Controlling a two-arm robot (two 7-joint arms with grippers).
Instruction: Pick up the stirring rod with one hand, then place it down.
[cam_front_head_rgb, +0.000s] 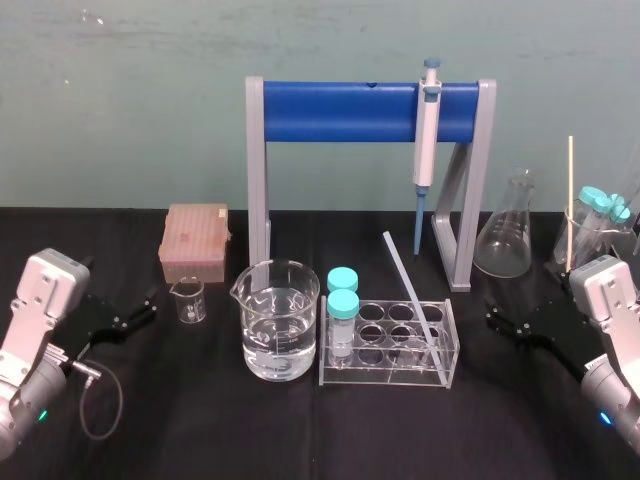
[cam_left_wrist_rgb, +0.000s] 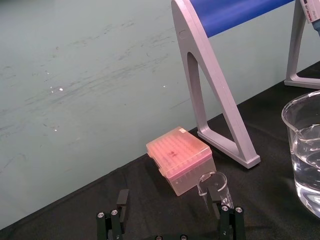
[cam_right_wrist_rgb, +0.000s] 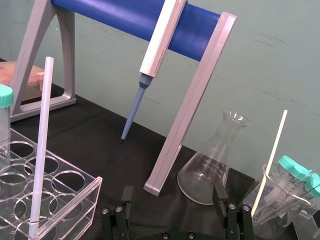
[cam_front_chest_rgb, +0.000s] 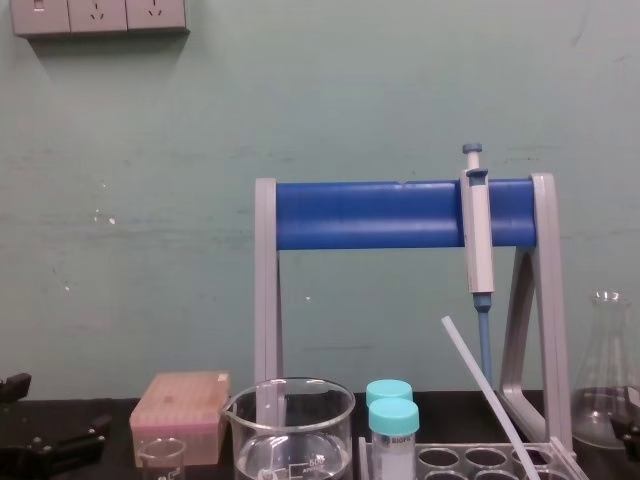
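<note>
The stirring rod (cam_front_head_rgb: 410, 290) is a thin whitish-translucent stick leaning in a front hole of the clear tube rack (cam_front_head_rgb: 390, 372), its top tilted left. In the right wrist view the stirring rod (cam_right_wrist_rgb: 40, 145) stands at the rack's near corner. My right gripper (cam_front_head_rgb: 492, 312) rests low on the black table, right of the rack, open and holding nothing; its fingers (cam_right_wrist_rgb: 126, 199) stand wide apart. My left gripper (cam_front_head_rgb: 148, 305) sits at the far left, open and holding nothing, close to a small glass beaker (cam_front_head_rgb: 188, 298).
A water-filled beaker (cam_front_head_rgb: 280, 320) stands left of the rack, which holds two teal-capped tubes (cam_front_head_rgb: 343, 310). Behind, a pipette (cam_front_head_rgb: 427, 140) hangs on the blue-barred stand (cam_front_head_rgb: 340, 110). A pink tip box (cam_front_head_rgb: 195, 242), a flask (cam_front_head_rgb: 505, 240) and a beaker with tubes and a wooden stick (cam_front_head_rgb: 570, 200) line the back.
</note>
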